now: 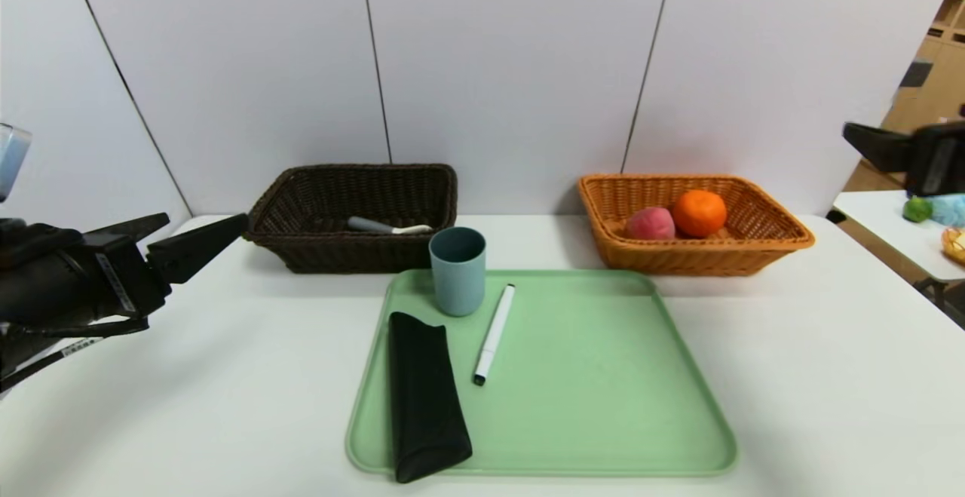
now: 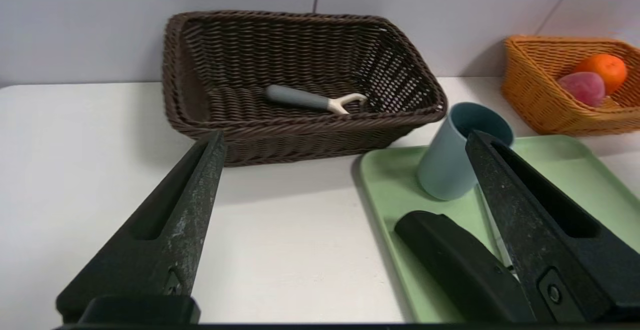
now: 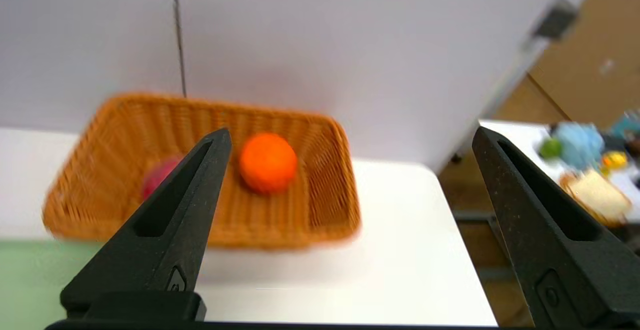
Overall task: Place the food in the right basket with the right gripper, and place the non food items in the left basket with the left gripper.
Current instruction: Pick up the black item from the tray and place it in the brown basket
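The orange (image 1: 699, 213) and the pink peach (image 1: 650, 223) lie in the orange-tan basket (image 1: 754, 256) at the back right. The peeler (image 1: 384, 226) lies in the dark brown basket (image 1: 354, 180) at the back left. The blue-grey cup (image 1: 457, 271), white marker (image 1: 494, 333) and black pouch (image 1: 422, 395) sit on the left part of the green tray (image 1: 603, 376). My left gripper (image 1: 207, 218) is open and empty above the table, left of the dark basket. My right gripper (image 1: 856, 135) is open and empty, raised to the right of the orange-tan basket (image 3: 300, 220).
White wall panels stand right behind both baskets. A second table (image 1: 882, 218) with small coloured objects stands past the right edge. The tray's right half is bare, and bare tabletop lies on both sides of the tray.
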You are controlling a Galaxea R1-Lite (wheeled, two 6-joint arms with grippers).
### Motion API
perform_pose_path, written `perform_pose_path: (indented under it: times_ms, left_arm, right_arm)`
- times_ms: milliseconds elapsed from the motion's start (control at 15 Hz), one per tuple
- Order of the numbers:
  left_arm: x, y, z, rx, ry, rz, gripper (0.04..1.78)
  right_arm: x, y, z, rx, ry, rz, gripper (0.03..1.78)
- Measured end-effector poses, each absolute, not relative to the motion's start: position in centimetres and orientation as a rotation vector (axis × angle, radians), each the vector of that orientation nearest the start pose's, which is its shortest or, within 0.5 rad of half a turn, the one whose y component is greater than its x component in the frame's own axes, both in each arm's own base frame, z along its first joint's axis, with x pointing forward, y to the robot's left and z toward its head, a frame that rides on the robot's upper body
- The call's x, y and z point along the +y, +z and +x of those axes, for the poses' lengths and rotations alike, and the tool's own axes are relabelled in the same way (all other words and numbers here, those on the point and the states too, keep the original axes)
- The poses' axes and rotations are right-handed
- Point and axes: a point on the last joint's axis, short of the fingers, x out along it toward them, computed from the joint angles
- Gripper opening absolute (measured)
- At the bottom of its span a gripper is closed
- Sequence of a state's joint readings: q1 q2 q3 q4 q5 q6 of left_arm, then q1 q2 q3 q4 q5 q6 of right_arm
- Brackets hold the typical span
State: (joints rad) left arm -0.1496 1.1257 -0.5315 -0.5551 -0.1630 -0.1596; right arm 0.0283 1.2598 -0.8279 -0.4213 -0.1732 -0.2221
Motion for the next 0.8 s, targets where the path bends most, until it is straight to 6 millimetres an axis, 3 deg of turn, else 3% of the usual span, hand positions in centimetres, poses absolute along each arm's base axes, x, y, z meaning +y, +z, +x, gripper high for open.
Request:
perform_pose_path:
  times_ms: [133, 333, 600, 800]
  left_arm:
    - [-3.7, 22.9, 15.6, 0.088, -0.367, -0.157, 1.69]
    - [-5.1, 24.0, 15.4, 0.162, -0.449, -0.155, 1.69]
    - [-7.3, 27.9, 14.4, 0.389, -0.546, -0.277, 1.69]
    - [-9.0, 26.2, 13.6, 0.693, -0.505, -0.391, 1.69]
  right_arm:
    - [-0.5, 25.8, 15.7, 0.081, -0.17, -0.202, 1.67]
    - [-0.7, 23.1, 11.7, 0.134, -0.185, -0.185, 1.68]
    - [-0.7, 21.2, 9.3, 0.134, -0.189, -0.184, 1.69]
    - [-0.6, 20.4, 8.3, 0.129, -0.186, -0.188, 1.69]
